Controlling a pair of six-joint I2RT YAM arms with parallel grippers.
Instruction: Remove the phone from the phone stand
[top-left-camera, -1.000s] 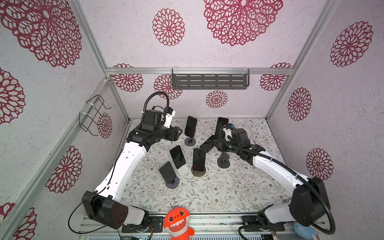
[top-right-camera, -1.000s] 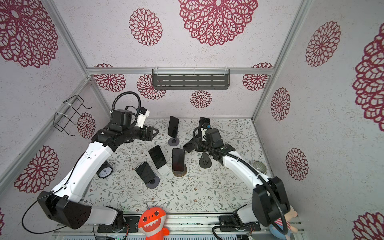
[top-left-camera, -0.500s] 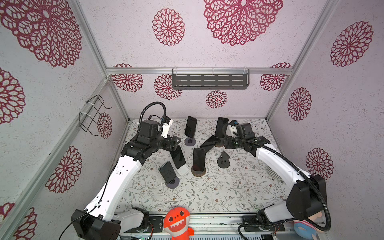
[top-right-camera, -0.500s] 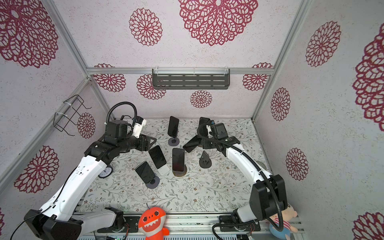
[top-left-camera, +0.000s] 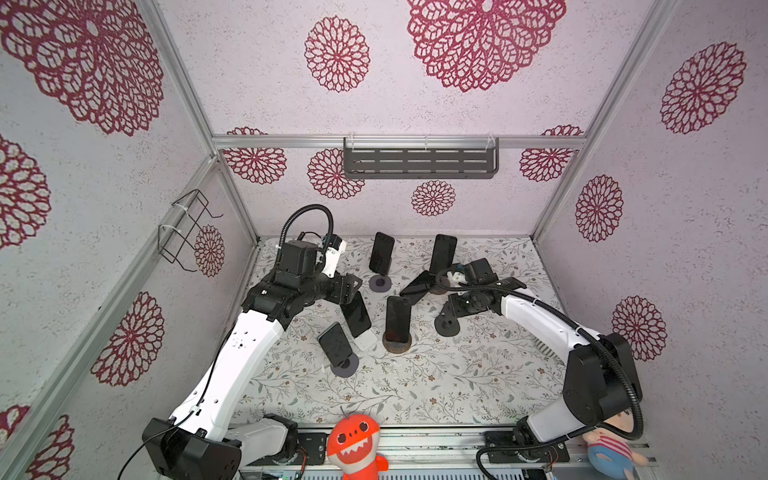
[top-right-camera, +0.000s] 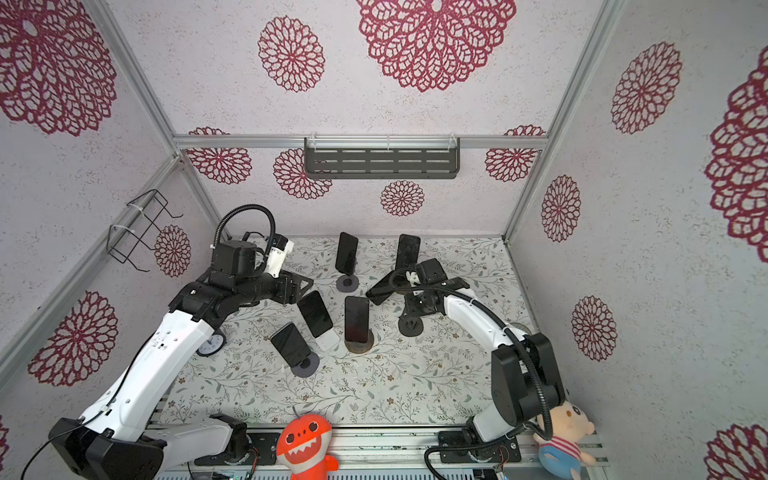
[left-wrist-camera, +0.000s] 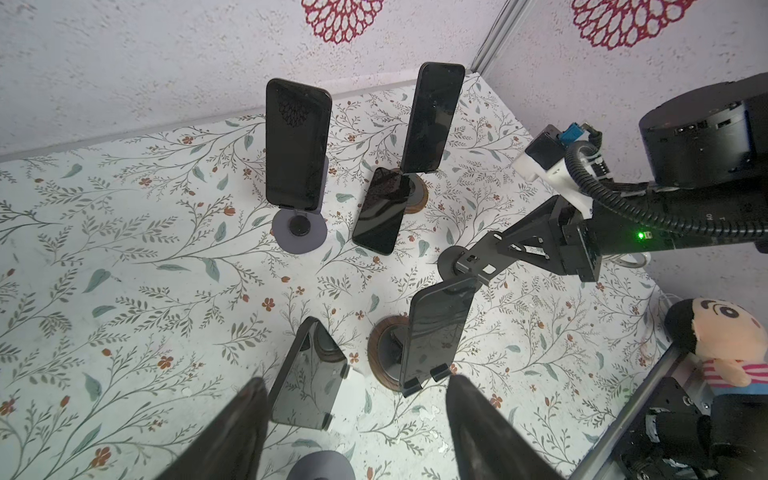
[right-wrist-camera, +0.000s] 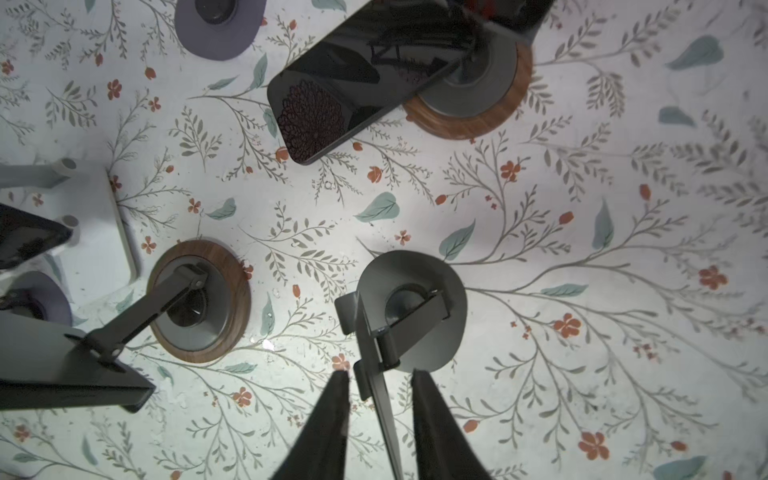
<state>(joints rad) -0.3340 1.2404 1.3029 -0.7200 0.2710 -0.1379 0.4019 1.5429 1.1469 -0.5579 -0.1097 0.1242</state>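
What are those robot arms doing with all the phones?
The left hand hangs open by the top of the black phone on the white stand. The right hand straddles the plate of the empty dark grey stand, with small gaps either side. A second black phone lies tilted, one end on the round base of the back right stand.

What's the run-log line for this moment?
left pincer: open, aimed at black phone on white stand | right pincer: open, astride backplate of empty dark round-based stand

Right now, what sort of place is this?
Probably a robot test cell: aluminium frame around papered walls, left arm and right arm mounted at the front, phones on stands across the tabletop.
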